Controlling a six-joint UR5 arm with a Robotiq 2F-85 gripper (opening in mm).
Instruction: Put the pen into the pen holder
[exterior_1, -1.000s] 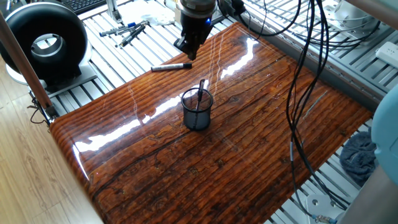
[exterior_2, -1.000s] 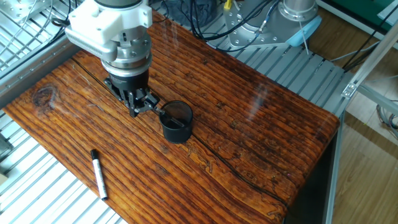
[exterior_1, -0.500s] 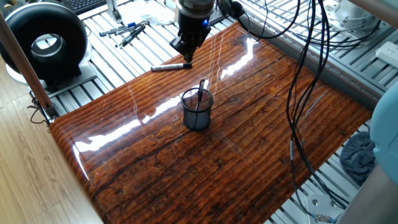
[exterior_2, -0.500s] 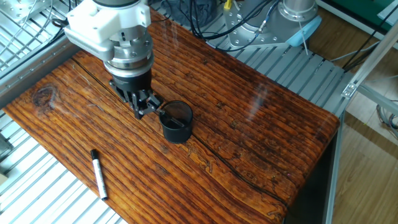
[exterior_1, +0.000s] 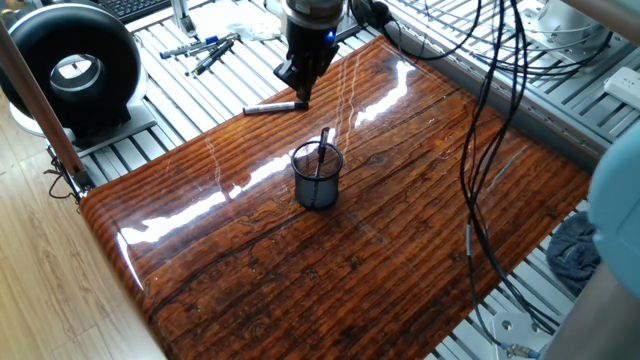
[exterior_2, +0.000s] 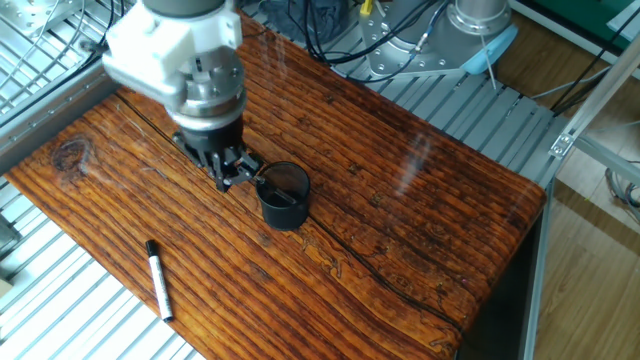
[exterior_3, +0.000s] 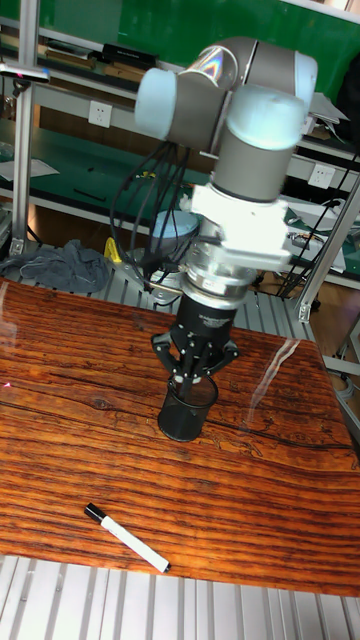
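One fixed view: the pen (exterior_1: 276, 107) lies flat on the wooden table (exterior_1: 400, 230), near its far-left edge and well apart from the pen holder (exterior_1: 318, 177). The holder stands upright near the table's middle, with 1 thin dark pen (exterior_1: 323, 146) leaning inside it. The gripper (exterior_1: 298, 87) hangs above the pen's right end; from this side the gap between its fingers cannot be judged. Nothing is seen held.

The other fixed view: the pen (exterior_2: 159, 280) rests near the table's (exterior_2: 400, 200) lower-left edge, untouched. The gripper (exterior_2: 232, 172) hangs well above the table, just beside the holder (exterior_2: 283, 196) on its left in this picture. Its fingers appear closed, with nothing seen between them, though the detail is small.

Tall fixed view: the gripper (exterior_3: 194, 371) points straight down, overlapping the holder's (exterior_3: 187, 409) rim in this view. Its fingers are closed together and grasp nothing. The pen (exterior_3: 126, 537) lies at the near edge of the table (exterior_3: 70, 450), well apart from both.
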